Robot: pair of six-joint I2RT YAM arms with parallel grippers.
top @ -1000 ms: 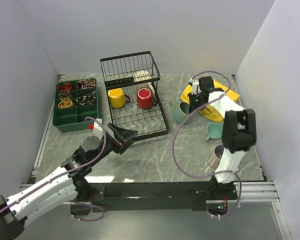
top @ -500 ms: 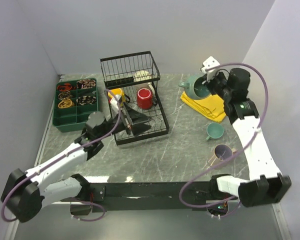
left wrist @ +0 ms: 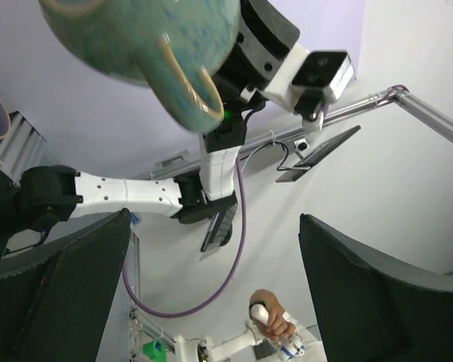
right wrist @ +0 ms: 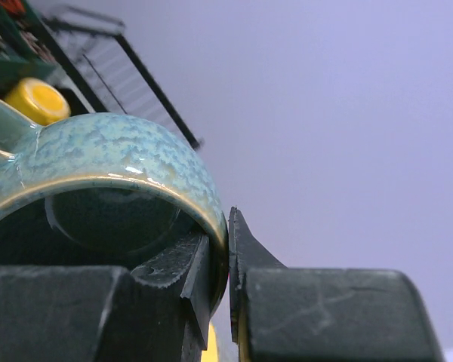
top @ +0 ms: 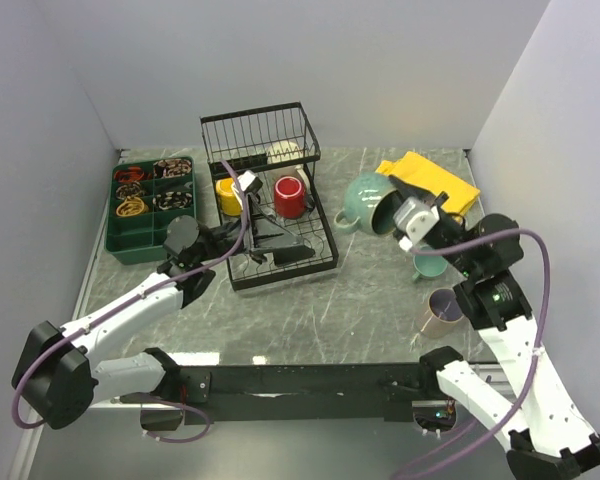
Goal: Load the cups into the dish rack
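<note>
My right gripper (top: 398,214) is shut on the rim of the large teal mug (top: 364,202) and holds it tilted in the air just right of the black wire dish rack (top: 317,232). In the right wrist view one finger is inside the mug (right wrist: 106,151) and one outside, with the gripper (right wrist: 228,226) pinching the wall. My left gripper (top: 280,243) is open and empty over the rack's flat tray, pointing about level to the right; its view shows the teal mug (left wrist: 136,45) overhead. A yellow mug (top: 228,196) and a red mug (top: 289,197) lie in the rack, and a cream mug (top: 283,153) is under the basket.
A small teal mug (top: 427,266) and a pinkish-beige mug (top: 442,311) stand on the table at the right, partly behind my right arm. A yellow cloth (top: 430,180) lies at the back right. A dark green compartment tray (top: 148,232) stands at the left.
My right arm has carried the large teal mug from over the yellow cloth leftward and nearer, toward the rack. My left arm rose higher over the rack tray.
</note>
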